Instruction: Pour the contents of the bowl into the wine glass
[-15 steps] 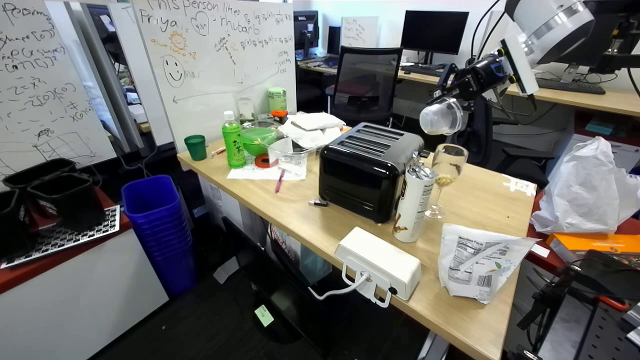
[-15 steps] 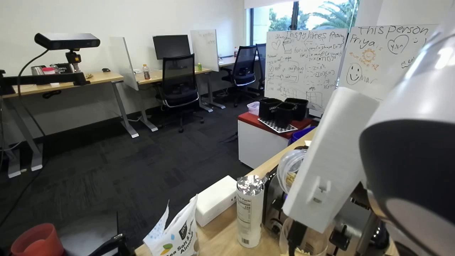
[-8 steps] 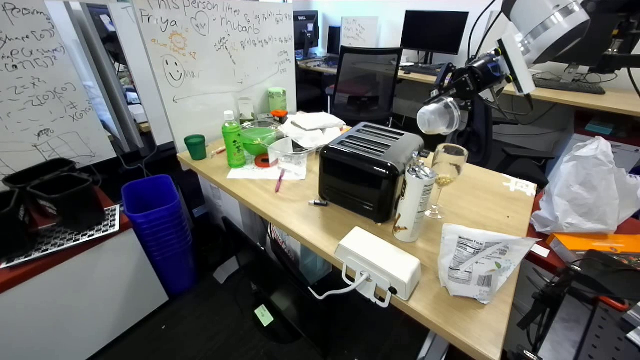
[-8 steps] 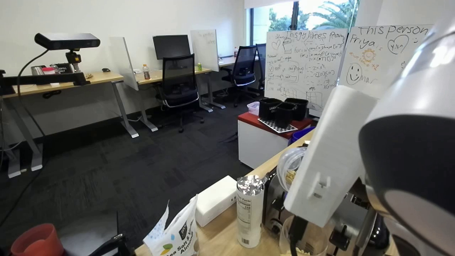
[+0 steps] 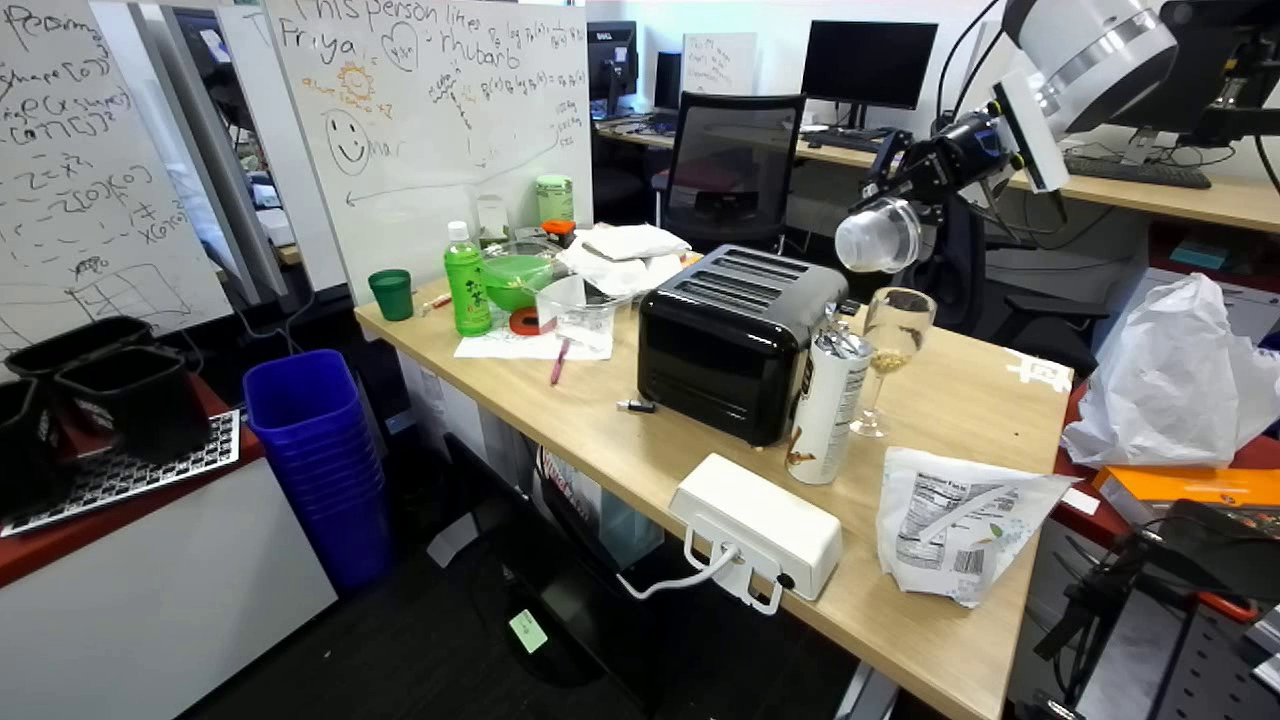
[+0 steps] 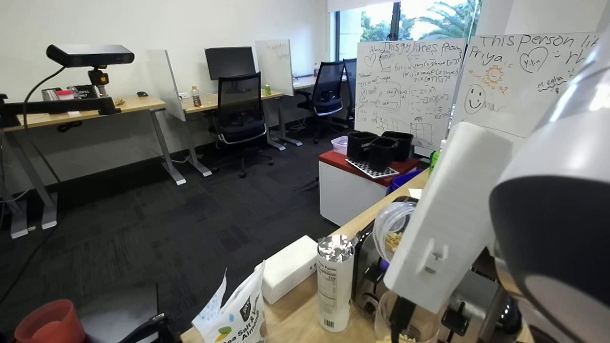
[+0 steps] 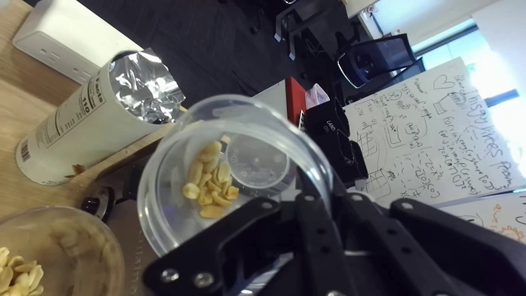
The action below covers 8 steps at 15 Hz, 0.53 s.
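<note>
My gripper [image 7: 318, 181] is shut on the rim of the clear bowl [image 7: 259, 160], which hangs in the air, tipped on its side. Pale yellow nuts [image 7: 209, 181] lie against its wall. In both exterior views the bowl [image 5: 880, 238] [image 6: 393, 231] shows, though the white mount on my wrist partly hides it in an exterior view. Below it stands the wine glass [image 5: 898, 320], upright on the table with some nuts in its cup. At the lower left of the wrist view, the glass [image 7: 78, 246] appears from above, apart from the bowl.
Close by the glass are a black toaster [image 5: 740, 340] and a white foil-topped can [image 5: 828, 400]. A white snack bag [image 5: 960, 520] and a white power box [image 5: 755, 525] lie toward the table's edge. Bottles, bowls and papers [image 5: 625, 250] crowd the far end.
The arm and the held bowl have shifted only slightly, a little left in an exterior view. The grip on the bowl is the same, and the glass has not moved.
</note>
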Available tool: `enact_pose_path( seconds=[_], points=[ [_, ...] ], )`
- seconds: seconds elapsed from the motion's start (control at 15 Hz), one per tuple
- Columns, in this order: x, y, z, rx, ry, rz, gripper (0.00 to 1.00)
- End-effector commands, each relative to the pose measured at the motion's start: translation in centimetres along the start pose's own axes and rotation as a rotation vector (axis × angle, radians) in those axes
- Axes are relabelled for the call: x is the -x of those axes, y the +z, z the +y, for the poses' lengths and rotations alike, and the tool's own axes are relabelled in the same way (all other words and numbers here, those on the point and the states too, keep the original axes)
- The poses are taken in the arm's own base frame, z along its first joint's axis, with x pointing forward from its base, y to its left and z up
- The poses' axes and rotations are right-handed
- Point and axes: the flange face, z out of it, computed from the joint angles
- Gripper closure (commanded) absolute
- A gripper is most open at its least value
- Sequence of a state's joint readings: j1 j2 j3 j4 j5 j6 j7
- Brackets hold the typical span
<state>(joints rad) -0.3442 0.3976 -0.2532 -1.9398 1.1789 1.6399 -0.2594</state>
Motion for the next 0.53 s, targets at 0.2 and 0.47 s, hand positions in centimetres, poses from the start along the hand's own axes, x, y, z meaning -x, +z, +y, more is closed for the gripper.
enact_pose_path(
  seconds=[0.2,0.47],
  points=[
    [-1.87,0.12,0.94,-0.058,0.054,-0.041,0.98],
    [-2.02,-0.14,1.07,-0.073,0.057,-0.065,0.98]
  ],
)
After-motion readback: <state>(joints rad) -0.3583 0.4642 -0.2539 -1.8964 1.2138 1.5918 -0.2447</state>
